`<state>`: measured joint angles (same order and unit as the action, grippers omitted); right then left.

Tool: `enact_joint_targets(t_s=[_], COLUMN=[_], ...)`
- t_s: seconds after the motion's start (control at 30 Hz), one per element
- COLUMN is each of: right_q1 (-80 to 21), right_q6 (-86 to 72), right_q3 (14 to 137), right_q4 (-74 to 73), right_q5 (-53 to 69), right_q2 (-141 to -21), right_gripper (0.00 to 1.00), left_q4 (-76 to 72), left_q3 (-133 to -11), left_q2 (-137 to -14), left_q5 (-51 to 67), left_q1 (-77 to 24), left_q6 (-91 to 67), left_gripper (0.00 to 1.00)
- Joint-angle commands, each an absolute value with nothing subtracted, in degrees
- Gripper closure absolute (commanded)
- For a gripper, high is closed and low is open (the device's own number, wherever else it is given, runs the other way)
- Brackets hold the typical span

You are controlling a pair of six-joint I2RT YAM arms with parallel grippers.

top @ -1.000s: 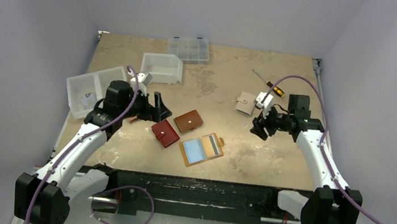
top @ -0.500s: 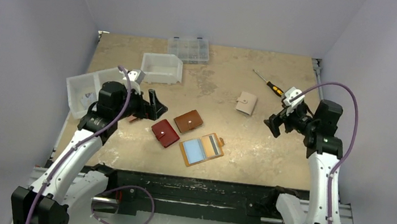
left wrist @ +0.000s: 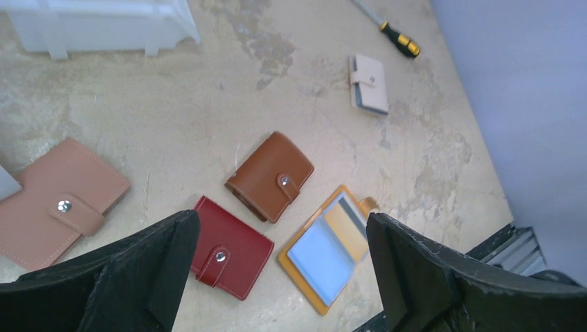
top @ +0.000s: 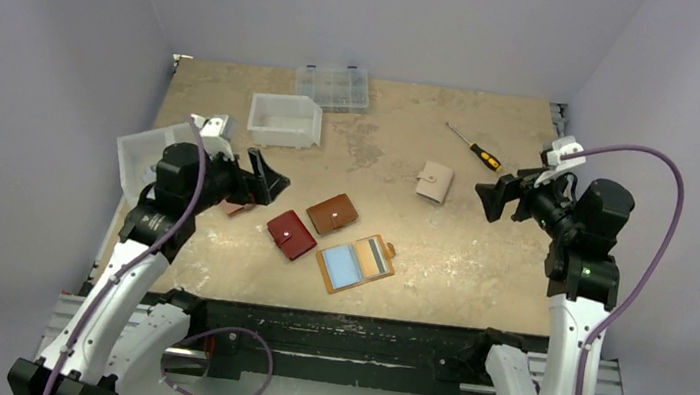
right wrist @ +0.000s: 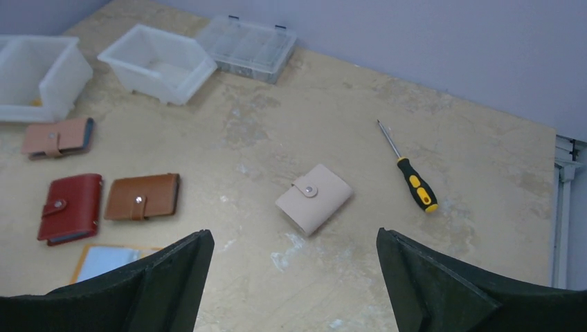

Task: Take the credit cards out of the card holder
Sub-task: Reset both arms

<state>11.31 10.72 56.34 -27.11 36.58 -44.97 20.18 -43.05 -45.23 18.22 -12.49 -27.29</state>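
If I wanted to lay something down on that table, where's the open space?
Widest bare stretch: the near right, between the open card holder, the cream wallet and the right edge of the table. Also bare: the middle, between the white bin, cream wallet and brown wallet. Crowded: near left, around the brown wallet, dark red wallet and pink wallet.

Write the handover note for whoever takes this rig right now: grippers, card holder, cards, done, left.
Left gripper: open, empty, hovering at the left.
Right gripper: open, empty, raised at the right.
Mustard-yellow leather card holder: lying open, front centre.
Credit cards: light blue, orange and dark-striped plastic ones sit in its pockets; none seen outside.
Done: holder is open.
Left: pull out every card.
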Motion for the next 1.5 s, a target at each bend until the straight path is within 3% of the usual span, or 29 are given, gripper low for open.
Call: enact_joint_targets(t_s=[0.0,0.27,0.43,0.77,1.47], right_q1=[11.5,11.6,11.6,11.6,11.7], right_q6=[4.2,1.8,-5.1,-7.5,-7.0], right_q3=[62.7,64.1,63.0,62.6,59.8], right_q4=[-27.4,-27.4,-25.3,-25.4,-24.9], right_q5=[37.6,43.4,40.4,36.2,38.7], right_q2=[-44.0,-39.3,-37.8,-35.5,-32.2], right_gripper=[0.01,0.01,0.01,0.01,0.01], left_q4=[22.4,29.5,33.1,35.3,38.5], left_q3=[-49.8,-58.8,-61.4,-63.2,-60.9], left_q2=[-41.5,-42.0,-41.8,-39.7,-35.5], left_q5=[14.7,13.4,12.9,12.7,15.2], left_q1=[-12.2,-12.3,-12.3,-12.2,-12.2], left_q6=[-32.1,-28.4,-26.9,-26.5,-26.6], left_gripper=[0.01,0.01,0.01,0.01,0.01])
